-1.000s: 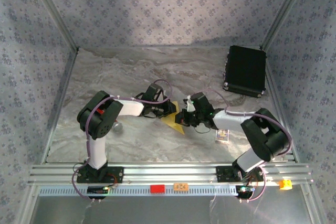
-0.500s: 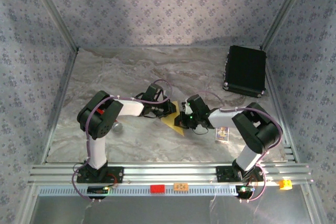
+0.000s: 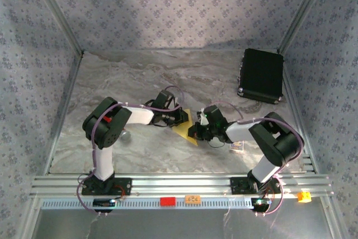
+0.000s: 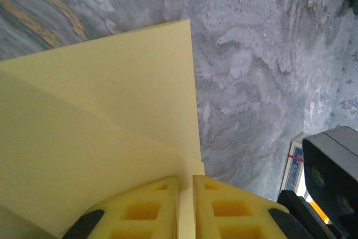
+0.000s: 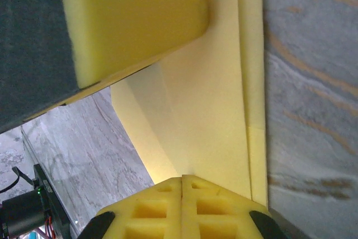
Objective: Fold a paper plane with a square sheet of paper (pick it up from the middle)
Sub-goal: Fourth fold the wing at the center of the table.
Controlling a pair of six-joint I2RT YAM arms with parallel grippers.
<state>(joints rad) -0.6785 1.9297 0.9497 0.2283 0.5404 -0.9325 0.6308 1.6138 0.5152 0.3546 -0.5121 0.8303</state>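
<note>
Left pincer, near the middle of the marbled surface, pinches 1 edge of the creased yellow paper. In the left wrist view a thin strip of paper passes between its 2 foam fingers. The paper spans the gap between the 2 pincers. Right pincer is pressed together, tips at the paper's opposite edge; a grip there cannot be told. A small card lies beside the right arm, and a black case at far right.
</note>
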